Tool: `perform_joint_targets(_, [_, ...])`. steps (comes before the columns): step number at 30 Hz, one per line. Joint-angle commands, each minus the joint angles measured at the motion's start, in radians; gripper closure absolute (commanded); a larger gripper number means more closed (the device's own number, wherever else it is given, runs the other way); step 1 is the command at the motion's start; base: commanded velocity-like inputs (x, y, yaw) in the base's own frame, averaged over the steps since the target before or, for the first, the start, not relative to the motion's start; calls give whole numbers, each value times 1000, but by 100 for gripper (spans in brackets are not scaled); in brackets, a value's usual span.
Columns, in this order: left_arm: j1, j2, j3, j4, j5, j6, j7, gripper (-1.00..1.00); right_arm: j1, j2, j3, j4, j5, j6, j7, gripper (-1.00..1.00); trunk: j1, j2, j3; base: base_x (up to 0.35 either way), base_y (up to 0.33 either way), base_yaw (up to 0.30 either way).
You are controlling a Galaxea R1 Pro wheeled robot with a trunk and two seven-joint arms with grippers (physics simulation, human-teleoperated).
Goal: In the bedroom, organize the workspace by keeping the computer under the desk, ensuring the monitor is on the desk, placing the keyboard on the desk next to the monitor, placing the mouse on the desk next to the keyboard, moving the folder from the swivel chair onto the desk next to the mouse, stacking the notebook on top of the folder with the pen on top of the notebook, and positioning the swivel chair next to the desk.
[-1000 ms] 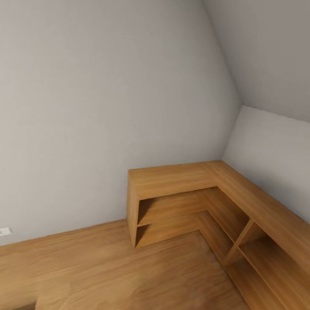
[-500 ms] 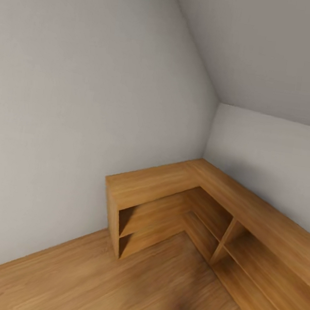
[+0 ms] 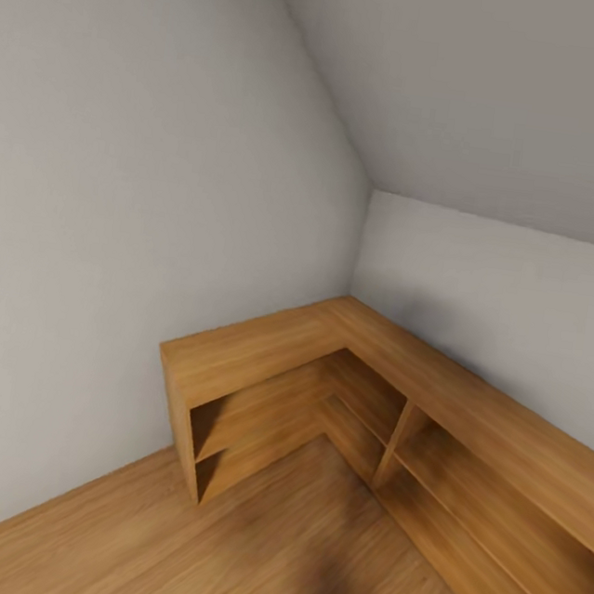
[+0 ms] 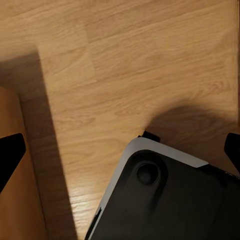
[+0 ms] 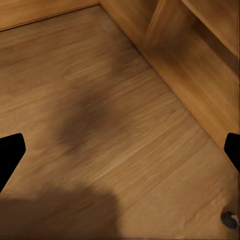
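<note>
Between the spread fingers of the left pincer (image 4: 120, 150) lie only wooden floor (image 4: 130, 65) and the robot's own base (image 4: 165, 200); the right pincer (image 5: 120, 150), also spread, looks at floor beside a low wooden shelf unit (image 3: 324, 376). None of the task's things can be made out, so their direction cannot be told.

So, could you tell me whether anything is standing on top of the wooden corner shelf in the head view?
No, the top of the wooden corner shelf is bare wood along both arms of its L shape.
</note>
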Motion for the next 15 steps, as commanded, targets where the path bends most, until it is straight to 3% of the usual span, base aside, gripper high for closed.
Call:
perform_joint_targets(1, [-1, 1, -9, -3, 5, -3, 8, -100, -1, 0, 9, 2, -2, -2, -5, -100, 1, -2, -2, 1, 0, -290])
perform_joint_targets(15, [-1, 1, -9, -3, 5, -3, 8, -100, -1, 0, 9, 2, -2, -2, -5, -100, 1, -2, -2, 0, 0, -291])
